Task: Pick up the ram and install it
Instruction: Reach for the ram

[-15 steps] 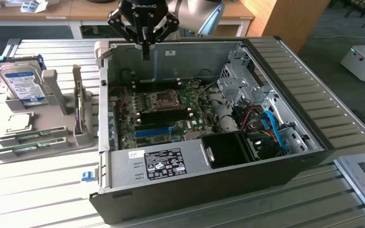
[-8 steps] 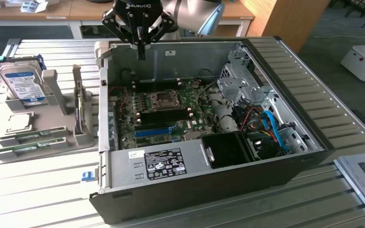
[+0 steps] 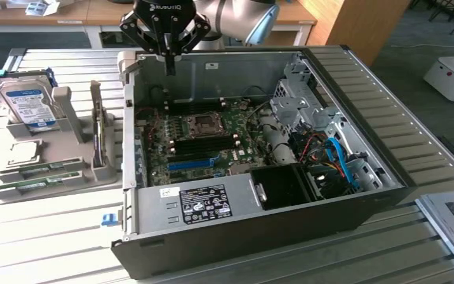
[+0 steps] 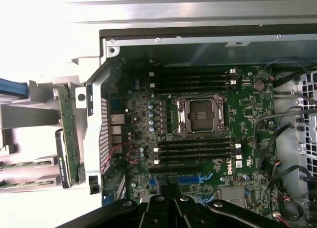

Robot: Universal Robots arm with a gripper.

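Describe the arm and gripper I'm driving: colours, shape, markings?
The gripper is matte black, with jointed linkage fingers pinned by silver rivets and white ROBOTIQ lettering across its body. The arm behind it is a rounded silver-grey tube with a pale blue-grey joint cap.

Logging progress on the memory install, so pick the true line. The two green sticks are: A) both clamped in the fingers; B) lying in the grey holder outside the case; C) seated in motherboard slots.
B: one green stick and its twin lie in the grey holder beside the computer case; the gripper hangs above the case, fingers shut on nothing.
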